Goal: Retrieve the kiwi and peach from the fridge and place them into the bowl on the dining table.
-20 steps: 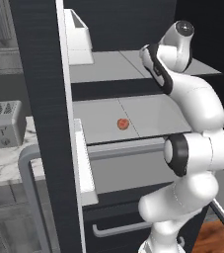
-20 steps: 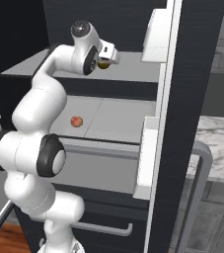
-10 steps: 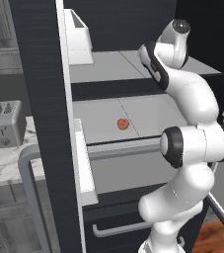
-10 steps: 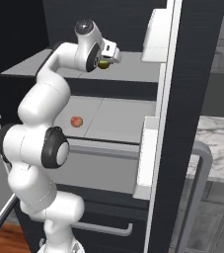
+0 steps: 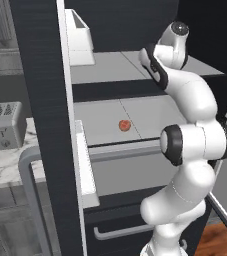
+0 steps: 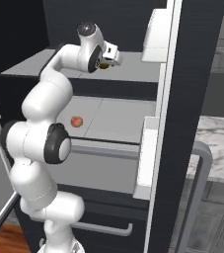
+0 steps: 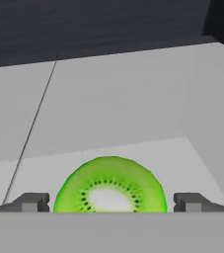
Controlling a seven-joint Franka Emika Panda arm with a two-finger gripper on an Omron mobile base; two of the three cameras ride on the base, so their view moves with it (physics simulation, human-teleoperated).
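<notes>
Kiwi (image 7: 109, 185) sits dead centre btwn the two dark fingertips (image 7: 30, 202) in the hand view, at 6 o'clock of that pic, cut green face toward the lens, on the upper grey shelf (image 7: 108, 108) of the fridge (image 5: 40, 75). Pincer (image 6: 105, 62) is spread wide, nothing held; the tips flank the fruit w/ a gap showing on each side.

What's new over the last second: the arm's upper links have swung round and the elbow has tucked in, while the wrist has hardly left its spot over the upper shelf. The jaws have stayed fully spread throughout. Reads as final lining-up on the kiwi, not a fresh approach.

In the right base view the wrist hangs over the upper shelf at abt 11 o'clock of the frame, w/ a small olive blob just under it. Peach (image 5: 124, 125) lies untouched on the lower shelf, near mid-frame in the left base view, well apart from the pincer.

Judgement: task is at its first pick. Next move likely a short push fwd, then a close on the kiwi. Risk: the round fruit could roll away if one tip touches first.
</notes>
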